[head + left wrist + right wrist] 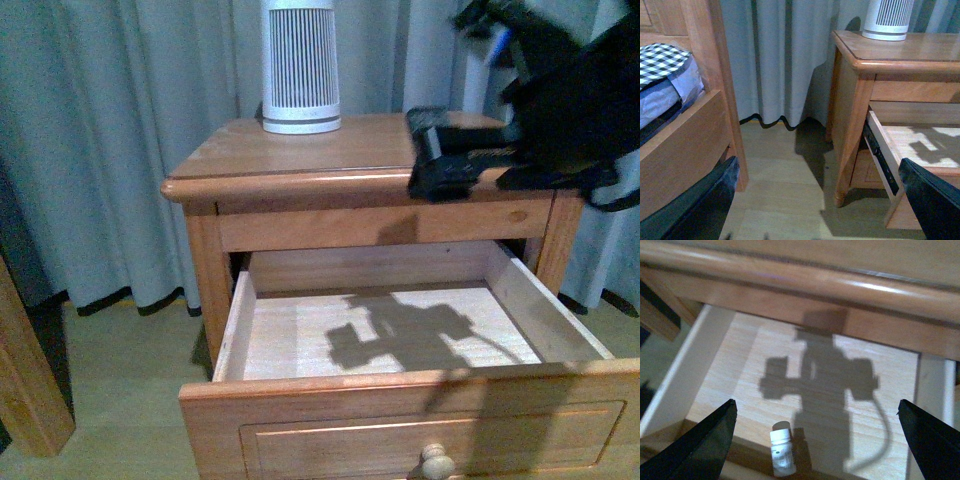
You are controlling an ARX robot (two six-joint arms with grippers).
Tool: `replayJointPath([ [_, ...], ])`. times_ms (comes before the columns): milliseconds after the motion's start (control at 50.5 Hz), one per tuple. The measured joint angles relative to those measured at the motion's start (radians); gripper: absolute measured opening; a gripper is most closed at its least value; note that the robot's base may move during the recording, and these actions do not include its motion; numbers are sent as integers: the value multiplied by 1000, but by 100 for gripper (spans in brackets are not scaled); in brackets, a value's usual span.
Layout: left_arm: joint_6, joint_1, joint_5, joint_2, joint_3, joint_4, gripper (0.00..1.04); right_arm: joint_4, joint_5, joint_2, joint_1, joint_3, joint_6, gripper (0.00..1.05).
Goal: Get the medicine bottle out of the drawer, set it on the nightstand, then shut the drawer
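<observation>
The nightstand (330,150) stands in the middle of the front view with its upper drawer (400,385) pulled far out, round knob low on its front. The medicine bottle (782,455), small and white with a white cap, lies on the pale drawer floor close against the inside of the drawer front; it is hidden in the front view. My right gripper (428,152) hovers open and empty over the nightstand's front right edge, above the drawer; in the right wrist view (815,440) the bottle lies between its spread fingers. My left gripper (820,210) is open and empty, out in front of the nightstand (900,52), to its left.
A large grey-white ribbed cylinder (300,65) stands at the back of the nightstand top. Grey curtains (120,120) hang behind. A wooden bed frame (695,145) with chequered bedding (662,60) is to the left, across a strip of bare floor (785,170).
</observation>
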Motion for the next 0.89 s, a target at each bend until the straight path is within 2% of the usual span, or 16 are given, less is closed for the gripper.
replayJointPath([
  [238, 0, 0, 0, 0, 0, 0, 98, -161, 33, 318, 64, 285, 4, 98],
  [436, 0, 0, 0, 0, 0, 0, 98, -320, 7, 415, 108, 343, 59, 98],
  [892, 0, 0, 0, 0, 0, 0, 98, -528, -4, 563, 93, 545, 200, 98],
])
